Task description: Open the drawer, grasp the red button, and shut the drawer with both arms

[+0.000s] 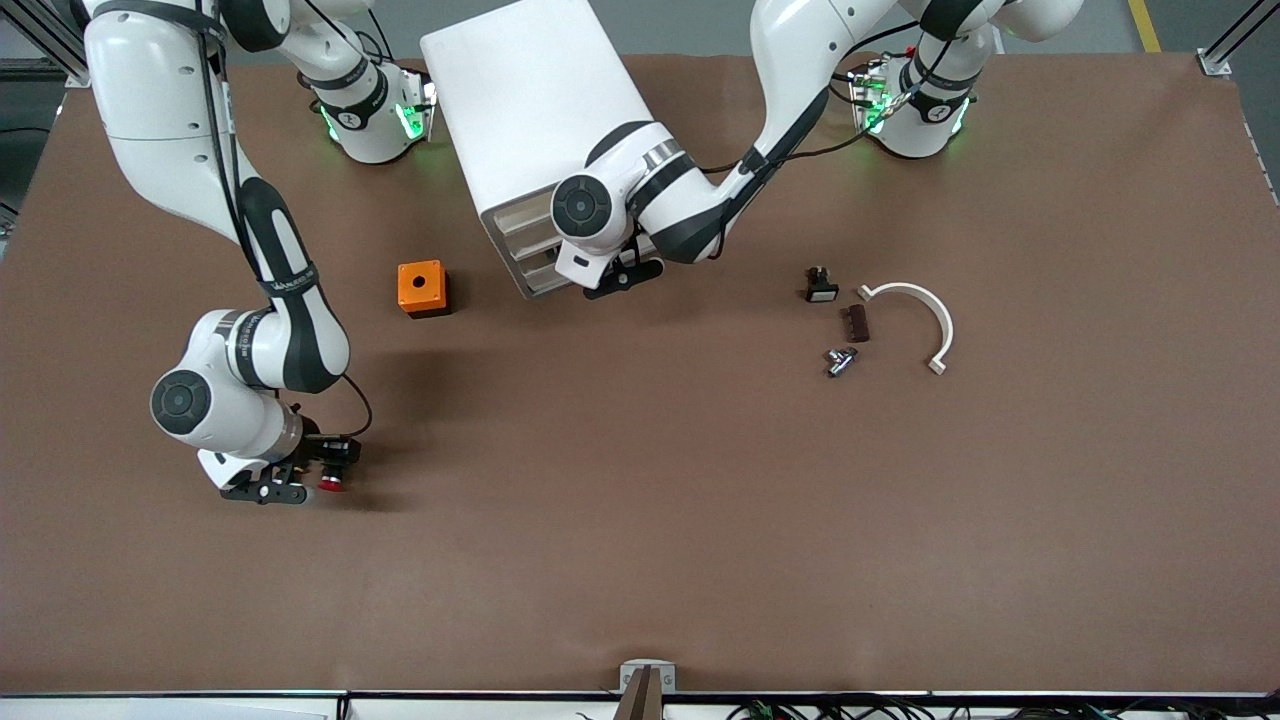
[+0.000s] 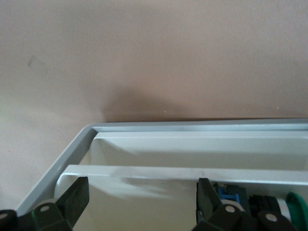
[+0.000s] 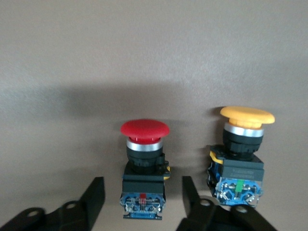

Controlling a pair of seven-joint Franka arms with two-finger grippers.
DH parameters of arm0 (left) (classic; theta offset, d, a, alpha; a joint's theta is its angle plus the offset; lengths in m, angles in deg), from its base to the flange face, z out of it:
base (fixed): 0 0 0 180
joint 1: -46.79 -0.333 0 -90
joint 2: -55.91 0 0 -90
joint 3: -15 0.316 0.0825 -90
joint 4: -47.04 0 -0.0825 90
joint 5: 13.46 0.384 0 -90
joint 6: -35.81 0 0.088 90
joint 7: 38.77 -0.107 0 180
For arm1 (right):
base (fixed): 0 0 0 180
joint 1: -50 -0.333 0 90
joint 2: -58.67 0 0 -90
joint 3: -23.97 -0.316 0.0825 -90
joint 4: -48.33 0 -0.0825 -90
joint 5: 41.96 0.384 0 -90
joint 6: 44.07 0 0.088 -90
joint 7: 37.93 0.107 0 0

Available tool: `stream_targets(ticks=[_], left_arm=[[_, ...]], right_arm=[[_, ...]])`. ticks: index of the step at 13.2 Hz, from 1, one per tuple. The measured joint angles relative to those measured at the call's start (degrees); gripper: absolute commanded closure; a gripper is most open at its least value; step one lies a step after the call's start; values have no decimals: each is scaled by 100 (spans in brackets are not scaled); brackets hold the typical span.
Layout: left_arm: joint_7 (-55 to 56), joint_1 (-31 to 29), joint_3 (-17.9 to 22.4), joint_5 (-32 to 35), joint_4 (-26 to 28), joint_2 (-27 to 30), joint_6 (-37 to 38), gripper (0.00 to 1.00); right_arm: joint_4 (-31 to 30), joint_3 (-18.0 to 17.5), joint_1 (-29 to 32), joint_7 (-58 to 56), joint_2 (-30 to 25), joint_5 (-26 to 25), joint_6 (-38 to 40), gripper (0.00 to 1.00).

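Note:
The red-capped button (image 3: 144, 168) lies on the brown table between the open fingers of my right gripper (image 3: 142, 198), and neither finger touches its black-and-blue body. In the front view the button (image 1: 332, 484) and the right gripper (image 1: 300, 486) are low at the right arm's end of the table. My left gripper (image 1: 622, 277) is at the drawer fronts (image 1: 525, 250) of the white cabinet (image 1: 530, 110). In the left wrist view the left gripper (image 2: 142, 199) is open, with its fingers on the same side of a white drawer's front edge (image 2: 192, 173).
A button with an orange-yellow cap (image 3: 243, 154) lies beside the red one. An orange cube with a hole (image 1: 422, 288) sits near the cabinet. A small black part (image 1: 820, 286), a brown piece (image 1: 856, 323), a metal part (image 1: 840, 360) and a white curved piece (image 1: 941, 311) lie toward the left arm's end.

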Motion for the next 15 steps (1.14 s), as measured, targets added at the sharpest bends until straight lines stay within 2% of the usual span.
stream_targets(ticks=[2, 5, 9, 12, 15], left_arm=[[1, 4, 7, 0, 2, 0, -37, 0], [1, -153, 153, 13, -19, 19, -114, 0], [-13, -1127, 249, 696, -68, 386, -126, 0], [-77, -1835, 248, 1222, -77, 811, -118, 0], [-129, -2309, 251, 1393, -81, 1292, 20, 0]], right_arm=[[52, 8, 56, 1, -118, 2, -38, 0], [112, 15, 279, -13, -613, -3, 206, 0], [115, 25, 472, -21, -1421, -4, 600, 0], [121, 31, 657, -23, -1910, -9, 1312, 0], [150, 38, 685, -14, -2528, -214, 2107, 0]])
